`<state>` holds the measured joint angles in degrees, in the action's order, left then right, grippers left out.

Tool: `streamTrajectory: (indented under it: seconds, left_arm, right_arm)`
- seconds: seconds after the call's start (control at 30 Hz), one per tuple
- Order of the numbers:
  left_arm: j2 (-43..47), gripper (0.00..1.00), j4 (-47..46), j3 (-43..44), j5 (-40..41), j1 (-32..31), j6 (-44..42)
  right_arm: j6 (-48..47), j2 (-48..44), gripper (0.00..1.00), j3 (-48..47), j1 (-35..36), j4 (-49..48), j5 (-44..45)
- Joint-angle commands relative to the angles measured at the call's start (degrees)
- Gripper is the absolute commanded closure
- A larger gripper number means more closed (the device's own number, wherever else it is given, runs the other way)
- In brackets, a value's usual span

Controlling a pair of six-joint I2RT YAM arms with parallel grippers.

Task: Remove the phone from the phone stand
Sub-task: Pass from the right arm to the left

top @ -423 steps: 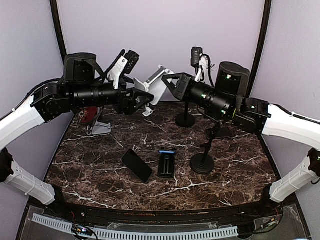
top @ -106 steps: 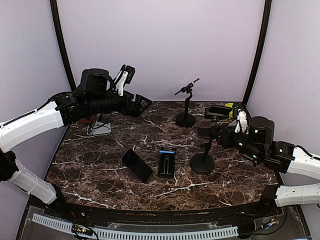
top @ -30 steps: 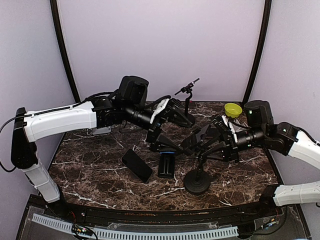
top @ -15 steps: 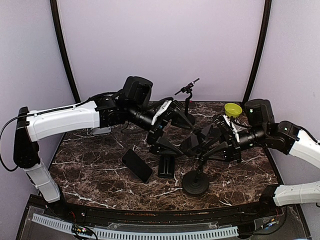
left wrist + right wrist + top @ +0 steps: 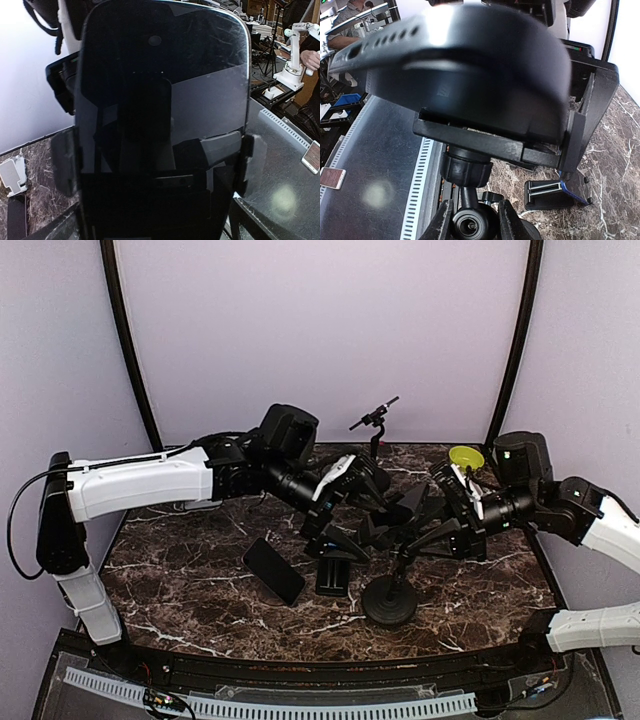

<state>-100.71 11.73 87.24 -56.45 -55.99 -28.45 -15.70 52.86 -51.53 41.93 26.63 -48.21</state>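
While the right jaws clamp the phone stand [image 5: 391, 604], the left jaws, apart astride the phone [image 5: 160, 100], should close squarely.

The left gripper [image 5: 362, 515], spread wide, crowds the phone [image 5: 160, 100] from the screen side. The right gripper [image 5: 470, 222] clamps the stand [image 5: 392, 605] stem, barring the right. A second phone [image 5: 273, 570] and a black holder [image 5: 334, 575] lie just left of the base. A white stand lies beyond them.
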Motion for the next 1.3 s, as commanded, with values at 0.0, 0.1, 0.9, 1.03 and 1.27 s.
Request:
streamTrajectory:
  seconds: [0.0, 0.1, 0.9, 1.03, 1.27]
  left_arm:
    - [1.1, 0.01, 0.3, 1.2, -2.9, -1.2, 0.5]
    - [1.3, 0.04, -0.2, 1.3, -3.9, -1.4, 0.9]
    - [3.6, 0.43, -21.7, -7.9, 2.2, -1.7, 10.6]
    - [3.1, 0.43, -29.3, -11.1, 4.7, -1.6, 15.2]
    - [3.0, 0.44, -40.4, -14.9, 12.6, -1.9, 22.2]
  right_arm:
    - [-1.3, -0.8, 1.0, -3.4, -0.2, -8.1, -3.2]
    - [-1.3, -0.9, 1.0, -3.3, -0.2, -8.3, -3.2]
    - [1.4, -5.6, 0.48, -1.3, -1.7, -7.8, 15.0]
    - [1.6, -6.2, 0.43, -0.7, -1.8, -7.6, 19.2]
    - [6.6, -10.4, 0.34, 0.7, -1.9, -9.7, 26.2]
